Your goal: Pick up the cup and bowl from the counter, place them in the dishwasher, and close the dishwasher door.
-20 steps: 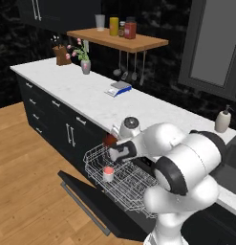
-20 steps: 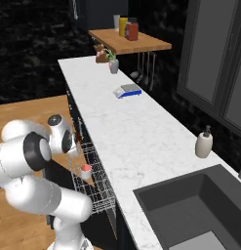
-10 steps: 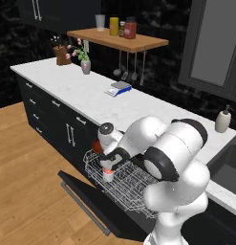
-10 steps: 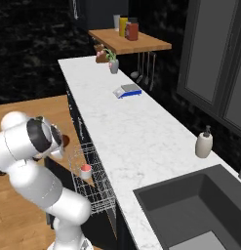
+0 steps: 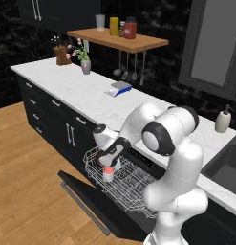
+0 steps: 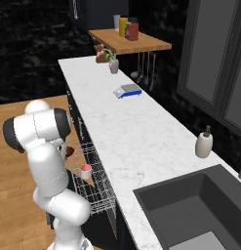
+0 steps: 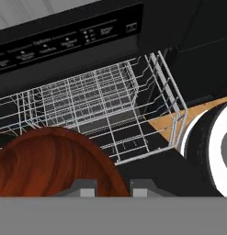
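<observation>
Bowl (image 7: 55,163) sits pinched by its rim in our gripper (image 7: 112,186), low over the dishwasher rack (image 7: 101,105), so we can set it beside the cup (image 5: 108,174) already inside.

The white arm is rising from its base, folding at a large dark-jointed elbow and reaching down and forward, with the wrist bent low. The gripper (image 5: 111,160) is pointing downward at the end of the arm, its dark hand tilted to one side. In the hand view the two small finger tips (image 7: 87,187) are standing narrowly apart, and a reddish-brown bowl (image 7: 50,163) is sitting right against them, its rim between the fingers, so they are closing on it.
</observation>
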You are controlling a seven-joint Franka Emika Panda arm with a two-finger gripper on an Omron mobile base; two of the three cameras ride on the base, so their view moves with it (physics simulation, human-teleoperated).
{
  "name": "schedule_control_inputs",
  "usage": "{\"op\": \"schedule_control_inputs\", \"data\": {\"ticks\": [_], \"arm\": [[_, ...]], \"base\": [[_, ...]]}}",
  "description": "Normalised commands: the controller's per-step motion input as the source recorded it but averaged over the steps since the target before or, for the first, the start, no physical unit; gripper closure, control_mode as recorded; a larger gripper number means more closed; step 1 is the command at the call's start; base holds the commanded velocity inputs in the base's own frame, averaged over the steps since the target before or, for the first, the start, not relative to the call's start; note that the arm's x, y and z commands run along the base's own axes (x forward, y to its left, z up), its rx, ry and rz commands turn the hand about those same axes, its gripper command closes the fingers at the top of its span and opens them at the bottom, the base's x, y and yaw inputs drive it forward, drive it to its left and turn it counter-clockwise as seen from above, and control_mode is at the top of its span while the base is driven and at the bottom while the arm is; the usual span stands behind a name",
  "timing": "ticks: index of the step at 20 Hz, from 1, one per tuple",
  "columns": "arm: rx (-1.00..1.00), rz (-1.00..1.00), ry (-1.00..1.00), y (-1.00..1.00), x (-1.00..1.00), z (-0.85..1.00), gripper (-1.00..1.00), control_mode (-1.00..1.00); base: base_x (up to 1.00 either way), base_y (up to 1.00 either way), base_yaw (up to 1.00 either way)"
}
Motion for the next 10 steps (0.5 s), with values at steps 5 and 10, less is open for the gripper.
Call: {"op": "schedule_control_inputs", "data": {"ticks": [5,10], "arm": [[0.0,-0.14,0.13,-0.24,-0.2,-0.26,1.0,-1.0],[-0.03,-0.18,-0.05,-0.22,-0.48,-0.53,1.0,-1.0]], "base": [[0.0,0.0,0.0],[0.0,0.0,0.0]]}}
